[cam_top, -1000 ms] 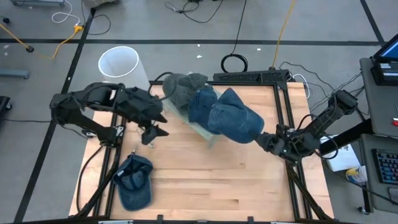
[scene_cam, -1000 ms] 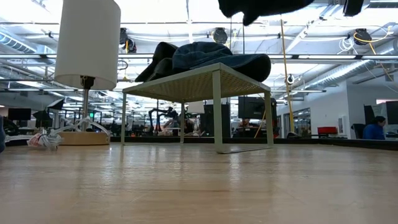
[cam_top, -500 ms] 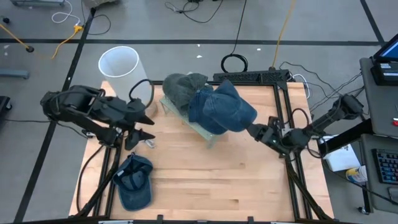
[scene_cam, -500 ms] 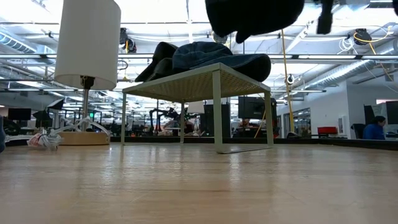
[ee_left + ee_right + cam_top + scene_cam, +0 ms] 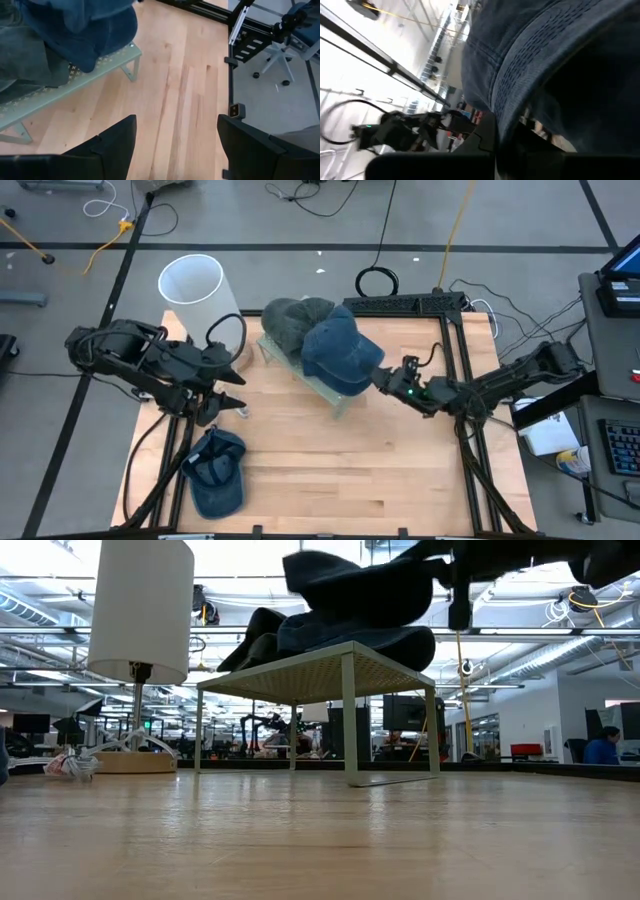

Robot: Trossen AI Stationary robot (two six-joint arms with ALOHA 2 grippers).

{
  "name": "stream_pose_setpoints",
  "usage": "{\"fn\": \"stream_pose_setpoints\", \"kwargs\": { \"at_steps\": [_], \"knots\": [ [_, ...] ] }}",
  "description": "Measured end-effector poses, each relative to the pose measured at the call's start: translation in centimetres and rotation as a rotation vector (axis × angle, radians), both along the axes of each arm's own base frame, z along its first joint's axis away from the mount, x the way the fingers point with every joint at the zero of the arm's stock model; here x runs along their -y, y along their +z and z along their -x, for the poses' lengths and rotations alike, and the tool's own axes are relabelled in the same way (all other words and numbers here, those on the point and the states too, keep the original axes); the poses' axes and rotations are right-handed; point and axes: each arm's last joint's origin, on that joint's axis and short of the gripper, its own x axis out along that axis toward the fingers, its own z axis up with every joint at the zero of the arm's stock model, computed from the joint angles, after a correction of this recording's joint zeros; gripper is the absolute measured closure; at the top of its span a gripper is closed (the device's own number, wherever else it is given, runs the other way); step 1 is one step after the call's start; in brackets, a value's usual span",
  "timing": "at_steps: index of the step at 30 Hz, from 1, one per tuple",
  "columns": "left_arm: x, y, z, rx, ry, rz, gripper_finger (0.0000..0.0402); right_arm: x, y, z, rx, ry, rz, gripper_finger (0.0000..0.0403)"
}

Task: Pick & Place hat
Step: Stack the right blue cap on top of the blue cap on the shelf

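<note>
Wooden table carried a pale mesh stand just beside the right gripper, which was clamped on a blue denim hat held over the stand's piled hats. Well apart from it, the left gripper hovered, fingers spread wide, holding nothing.

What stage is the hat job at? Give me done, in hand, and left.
Done: hats, one grey-green, already lie on the mesh rack. In hand: the right gripper is shut on a blue denim cap, holding it over that pile. Left: letting go, then the blue cap on the table. The left gripper waits open nearby.
</note>
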Motion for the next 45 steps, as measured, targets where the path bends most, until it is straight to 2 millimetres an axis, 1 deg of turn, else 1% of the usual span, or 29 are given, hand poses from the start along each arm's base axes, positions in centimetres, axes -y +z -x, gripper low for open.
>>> {"fn": "stream_pose_setpoints", "kwargs": {
  "at_steps": [3, 8, 14, 17, 21, 28, 32, 36, 40, 42, 45],
  "knots": [
    [0.0, 0.0, 0.0, 0.000, 0.000, 0.000, 0.0127, -0.1, -0.8, -0.5, -0.021, 0.008, -0.028, 0.0400],
    [0.0, 0.0, 0.0, -0.005, 0.000, -0.001, 0.0128, -0.3, -1.3, -0.8, -0.039, 0.012, -0.032, 0.0399],
    [0.0, 0.0, 0.0, -0.006, 0.001, 0.000, 0.0128, -0.4, -1.4, -0.8, -0.064, 0.044, -0.016, 0.0370],
    [0.0, 0.0, 0.0, -0.007, 0.000, 0.004, 0.0128, -0.6, -1.3, -0.6, -0.059, 0.045, -0.021, 0.0349],
    [0.0, -0.1, 0.0, -0.011, -0.005, 0.020, 0.0128, -1.0, -1.4, -0.1, -0.092, 0.002, -0.040, 0.0326],
    [0.0, -0.1, 0.0, -0.014, -0.001, 0.028, 0.0128, -1.4, -1.3, 0.9, -0.163, -0.029, -0.059, 0.0318],
    [0.0, -0.1, 0.0, -0.014, 0.004, 0.033, 0.0128, -1.4, -0.5, 0.7, -0.259, -0.050, -0.061, 0.0317],
    [0.0, -0.1, 0.0, -0.014, 0.003, 0.032, 0.0128, -1.4, 1.9, 0.0, -0.381, -0.043, -0.025, 0.0317],
    [0.1, -0.1, 0.0, -0.014, -0.002, 0.031, 0.0128, -1.1, 4.0, 0.0, -0.530, -0.040, 0.014, 0.0317],
    [0.1, -0.1, 0.0, -0.015, -0.012, 0.030, 0.0128, -0.9, 4.5, 0.0, -0.589, -0.036, 0.022, 0.0317],
    [0.1, -0.1, 0.1, -0.019, -0.030, 0.032, 0.0128, -0.7, 4.8, 0.0, -0.637, 0.007, 0.023, 0.0316]
  ]
}}
